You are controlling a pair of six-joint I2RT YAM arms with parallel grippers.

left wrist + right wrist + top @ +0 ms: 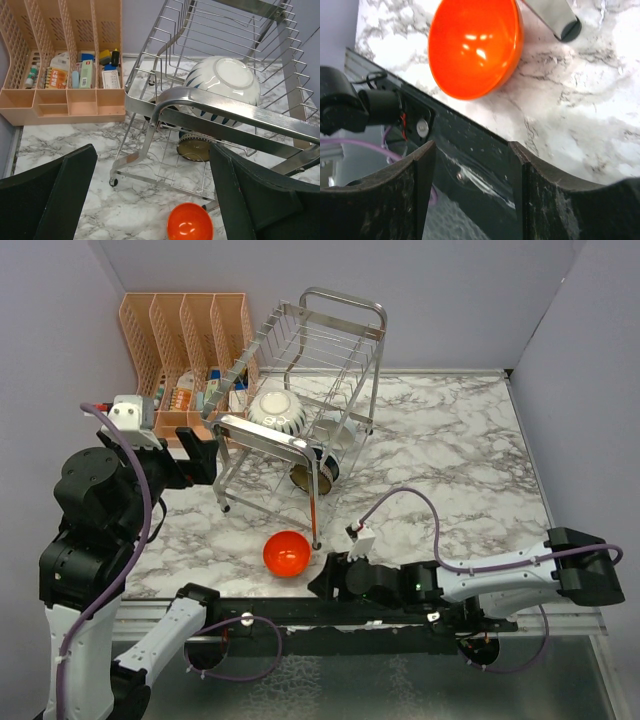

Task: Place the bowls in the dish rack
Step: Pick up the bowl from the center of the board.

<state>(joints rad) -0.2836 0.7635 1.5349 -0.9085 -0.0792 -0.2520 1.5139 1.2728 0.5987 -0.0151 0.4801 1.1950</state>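
The coming move turns on how the red-orange bowl (286, 553) lies from the right gripper (320, 580). The bowl sits on the marble counter (450, 440) near its front edge, apparently mouth up, just beside the front foot of the dish rack (268, 437) but outside it. From above, the right arm reaches in low along the near edge, and its gripper stops just short of the bowl, on the bowl's near-right side. In the right wrist view the bowl fills the upper part of the picture, straight ahead of the fingertips and slightly off to one side. The fingers are partly spread with nothing between them; only the dark rail at the counter's edge shows through the gap. Being round, the bowl has no long axis to line up with, so the grasp will likely be on its rim, one finger inside and one outside, after a short reach forward. The rack's leg stands close on the right side of the bowl, which could crowd that approach. The left gripper (205, 458) is well apart from this bowl. It hangs up by the rack's handle bar, spread wide and empty, so the right arm is plainly the nearer one. Inside the rack, a white bowl with blue pattern (277, 412) rests upside down on the upper tier and a dark brown bowl (312, 475) stands on edge in the lower tier.
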